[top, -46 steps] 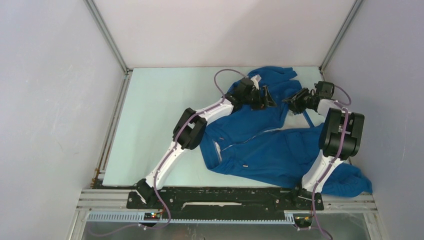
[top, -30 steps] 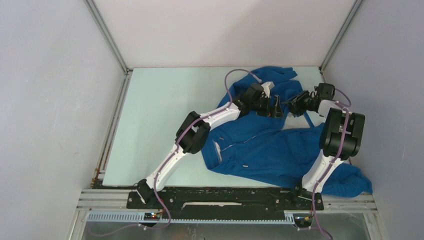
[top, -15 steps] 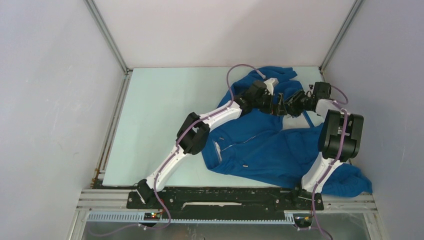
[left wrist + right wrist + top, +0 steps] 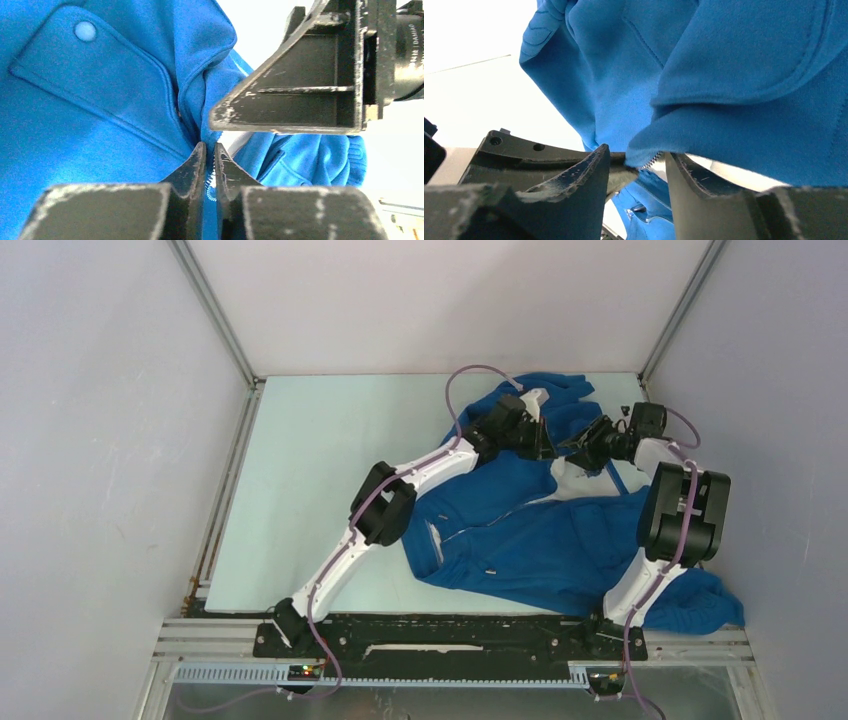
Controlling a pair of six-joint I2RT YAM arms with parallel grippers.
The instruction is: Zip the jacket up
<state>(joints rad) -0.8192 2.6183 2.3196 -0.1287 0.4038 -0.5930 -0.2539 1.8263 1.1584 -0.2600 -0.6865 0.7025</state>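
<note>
Blue jacket [image 4: 520, 535] edge pinched in left pincer [image 4: 210, 150], right pincer [image 4: 636, 154] parted alongside

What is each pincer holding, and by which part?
The left pincer is shut on the jacket, pinching its front zipper edge. The right pincer stands open around a zipper edge, not clamping it.

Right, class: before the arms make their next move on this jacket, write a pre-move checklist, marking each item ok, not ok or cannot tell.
1. Left gripper clamped on the jacket edge: ok.
2. Right gripper clamped on the zipper edge: not ok, jaws apart around it.
3. Zipper slider found: cannot tell.
4. Front zipped: not ok, edges apart near the grippers.
5. Grippers clear of each other: cannot tell, very close.
</note>
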